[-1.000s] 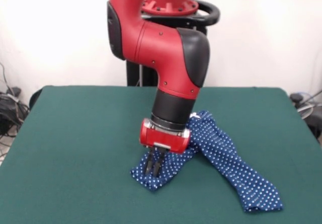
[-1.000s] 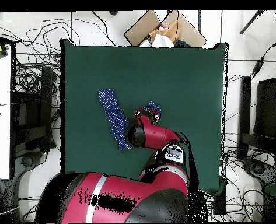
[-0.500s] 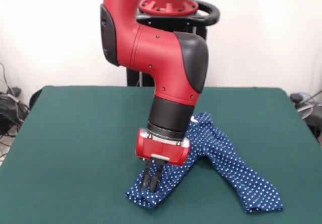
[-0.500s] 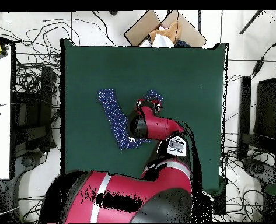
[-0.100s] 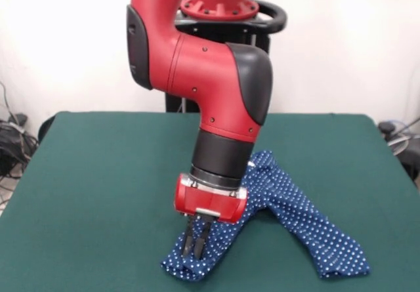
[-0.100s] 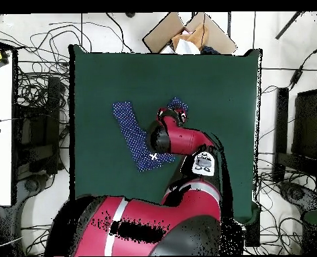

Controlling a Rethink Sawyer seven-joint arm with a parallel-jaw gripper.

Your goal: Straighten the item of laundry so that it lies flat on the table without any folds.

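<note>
While the gripper is letting go of one leg of the spotty blue trousers with its fingers starting to open, low on the green table, I think it should be moving slowly and sideways, keeping low.

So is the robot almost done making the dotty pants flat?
Not yet. Done: one leg of the trousers lies stretched out on the table. In hand: the gripper is starting to open on the other leg's end, low at the cloth. Left: the middle, where the legs meet, is bunched and raised under the arm.
</note>
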